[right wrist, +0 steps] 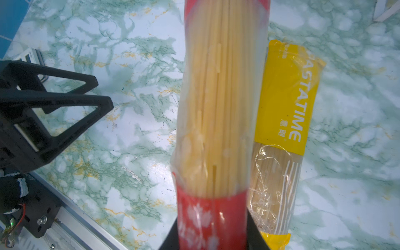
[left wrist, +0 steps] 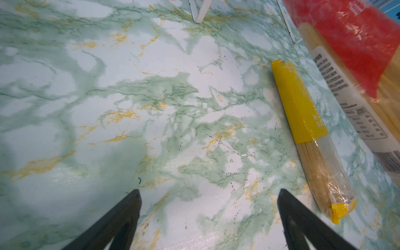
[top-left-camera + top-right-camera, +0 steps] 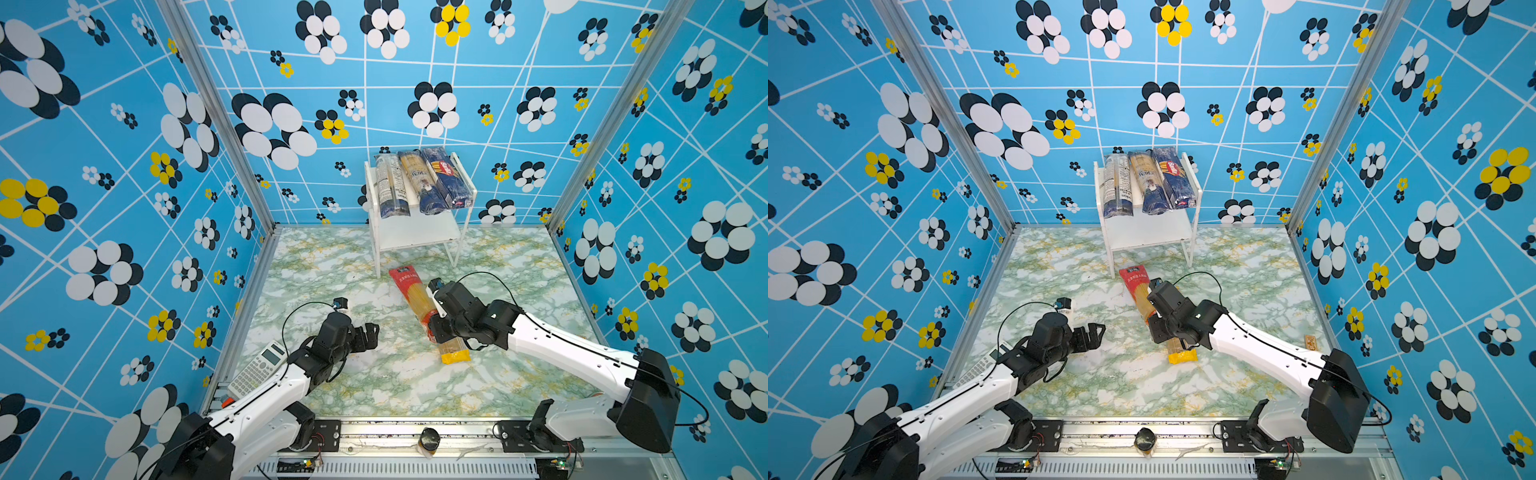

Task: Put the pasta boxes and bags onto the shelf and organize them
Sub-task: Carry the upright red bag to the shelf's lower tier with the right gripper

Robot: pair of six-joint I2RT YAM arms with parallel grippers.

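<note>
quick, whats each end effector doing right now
Left end effector: open, holding nothing.
Right end effector: shut on the red-ended bag.

Bright even light, soft shadows; edges bowed in both top views; red-ended bag [image 1: 216,108] blurred close-up.

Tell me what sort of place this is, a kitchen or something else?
Probably a robot test booth, not a kitchen: printed flower wall panels on aluminium posts, left arm and right arm mounted on a front rail, and a small white shelf on a marble-look tabletop.
</note>
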